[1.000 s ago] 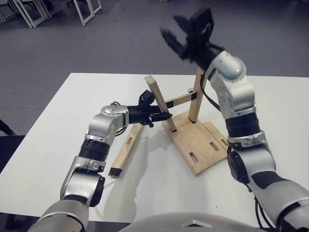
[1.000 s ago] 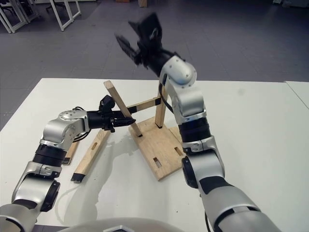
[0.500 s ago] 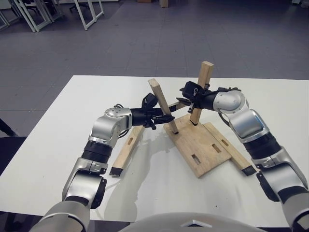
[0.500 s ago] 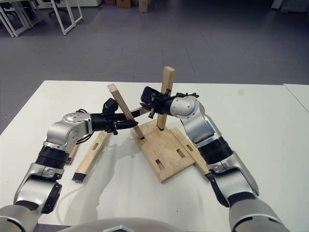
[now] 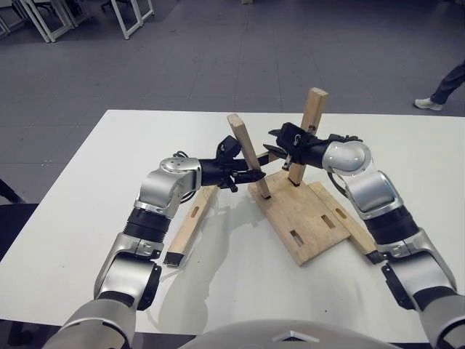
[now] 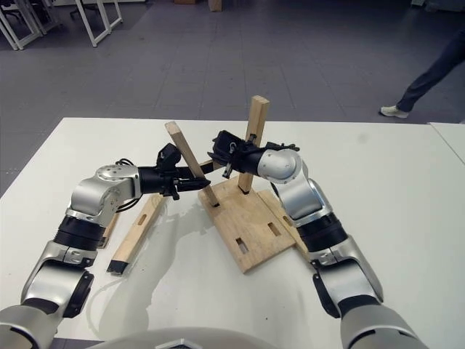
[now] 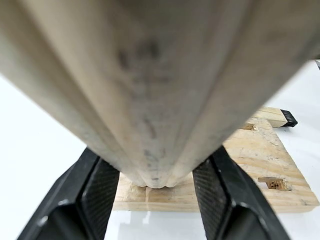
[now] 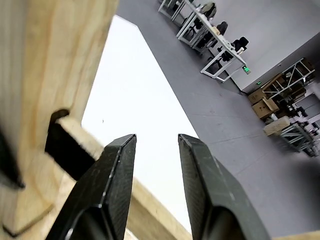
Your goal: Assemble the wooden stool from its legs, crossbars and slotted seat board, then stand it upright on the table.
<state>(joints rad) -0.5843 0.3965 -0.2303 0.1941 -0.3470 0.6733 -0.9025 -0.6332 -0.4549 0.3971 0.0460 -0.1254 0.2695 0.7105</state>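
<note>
**Left gripper clamps the leaning leg; right gripper open beside the crossbar joint**

The pale wooden slotted seat board [image 5: 309, 222] lies flat in the middle of the white table [image 5: 80, 218], turned at an angle to the table's edges. Two rectangular slots show in its near half.

Two square-section wooden legs stand in the board's far half. The left one [image 5: 244, 145] leans, with its top tipped to the left and away. The right one [image 5: 311, 116] stands close to upright. A short wooden crossbar [image 5: 269, 155] runs between them at about mid-height.

The left gripper [image 5: 252, 175] comes in from the left and is closed on the leaning leg below the crossbar. In the left wrist view its black ribbed pads [image 7: 102, 187] press on either side of the wood.

The right gripper [image 5: 280, 143] sits between the two legs, at the crossbar's right end, near the upright leg. Its fingers [image 8: 115, 175] are spread with nothing between them. Whether it touches the crossbar cannot be told.

A third wooden leg with a dark cap on its near end [image 5: 187, 225] lies flat on the table left of the board, partly under the left forearm. Another wooden piece [image 6: 107, 227] shows just past that forearm, farther left. A fourth dark-capped leg [image 5: 358, 231] lies along the board's right edge, touching or nearly touching it.
</note>
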